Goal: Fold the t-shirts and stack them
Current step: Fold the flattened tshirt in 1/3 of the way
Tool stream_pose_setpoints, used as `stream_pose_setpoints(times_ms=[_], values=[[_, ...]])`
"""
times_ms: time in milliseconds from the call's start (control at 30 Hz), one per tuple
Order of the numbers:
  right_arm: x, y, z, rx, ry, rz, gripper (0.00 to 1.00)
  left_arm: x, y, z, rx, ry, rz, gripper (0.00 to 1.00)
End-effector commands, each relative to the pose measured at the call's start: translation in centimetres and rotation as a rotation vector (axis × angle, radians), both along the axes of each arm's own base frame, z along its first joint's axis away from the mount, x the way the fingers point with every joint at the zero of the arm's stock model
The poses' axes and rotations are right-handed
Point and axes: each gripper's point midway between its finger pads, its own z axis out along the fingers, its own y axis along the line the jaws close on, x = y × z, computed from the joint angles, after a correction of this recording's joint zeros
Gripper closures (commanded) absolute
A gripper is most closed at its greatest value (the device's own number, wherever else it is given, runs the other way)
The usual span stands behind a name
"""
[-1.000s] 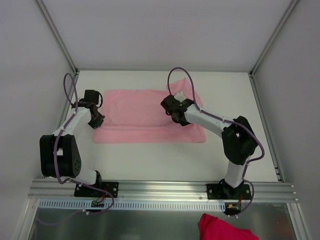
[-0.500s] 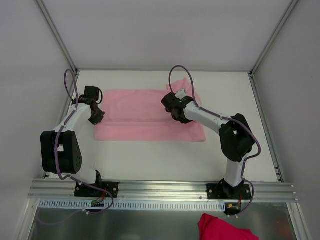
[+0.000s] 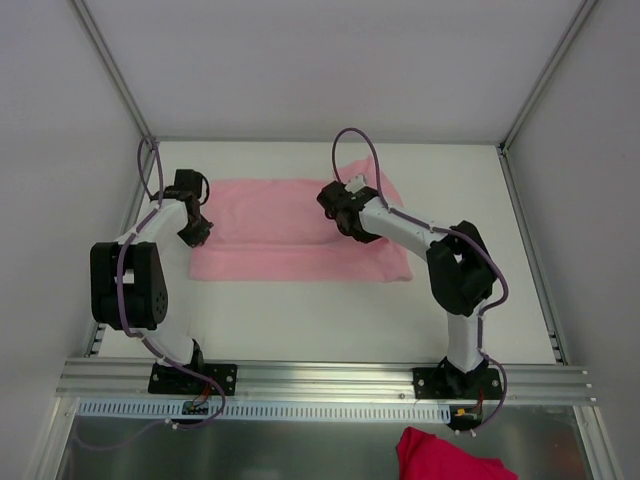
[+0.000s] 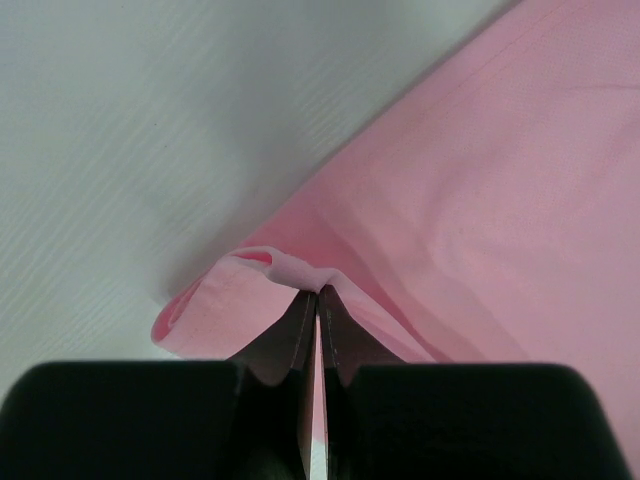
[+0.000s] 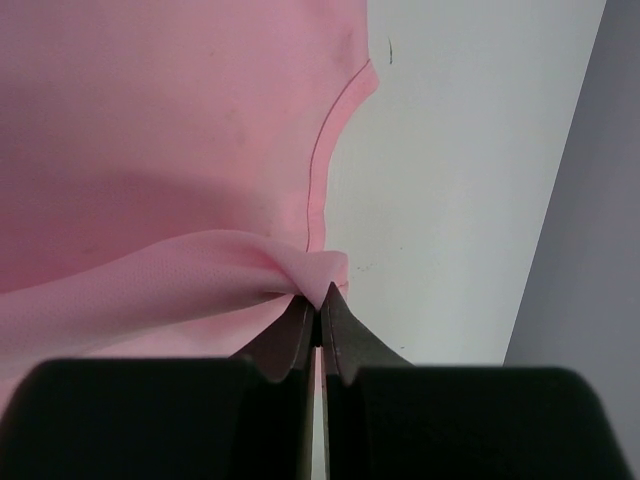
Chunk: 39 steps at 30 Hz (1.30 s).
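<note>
Top view, shirt: the pale-pink t-shirt (image 3: 300, 240) is lying as a wide flat band across the 12 o'clock half of the white table (image 3: 300, 320).
Top view, left tool: the left gripper (image 3: 195, 232) is sitting at the shirt's 9 o'clock edge, touching the fabric.
Top view, right tool: the right gripper (image 3: 342, 222) is resting on the shirt toward its 2 o'clock part; the wrist is hiding its jaws here.
Top view, room: pale grey walls (image 3: 300, 70) are closing in the table on three sides, and a metal rail (image 3: 320, 378) is running along the 6 o'clock edge. A red cloth (image 3: 445, 458) is lying beyond the rail at 5 o'clock.
Left wrist, grip: the left gripper (image 4: 317, 295) is pressing its jaws together on a small raised fold at the edge of the t-shirt (image 4: 500, 180).
Left wrist, surface: the shirt is spreading toward 2 o'clock, and the bare table (image 4: 150, 120) is filling the 10 o'clock side.
Right wrist, grip: the right gripper (image 5: 318, 300) is clamping its jaws tight on a lifted lip of the t-shirt (image 5: 150, 130).
Right wrist, surface: the shirt is covering the 10 o'clock side, its curved hem is running toward 12 o'clock, and the table (image 5: 460, 180) is showing at 2 o'clock with a grey wall (image 5: 600, 250) at 3 o'clock.
</note>
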Motion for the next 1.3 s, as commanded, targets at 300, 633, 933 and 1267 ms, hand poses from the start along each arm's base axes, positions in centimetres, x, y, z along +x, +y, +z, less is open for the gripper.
stream_pose_setpoints(times_ms=[300,633,933,1267], values=[[0.7,-0.3,0.6,-0.079,0.033,-0.014,0.78,1.6,0.2,0.4,0.009,-0.018,-0.043,0.46],[0.4,-2.2,1.4,-0.187,-0.025,-0.047,0.0,2.4,0.0,1.6,0.004,-0.074,-0.062,0.01],[2.6,-1.4,7.5,0.027,-0.168,-0.046,0.66,3.8,-1.7,4.9,-0.073,-0.197,-0.115,0.01],[7.3,-3.6,12.2,0.175,-0.116,-0.144,0.36,10.1,-5.1,8.6,-0.248,-0.272,-0.21,0.01]])
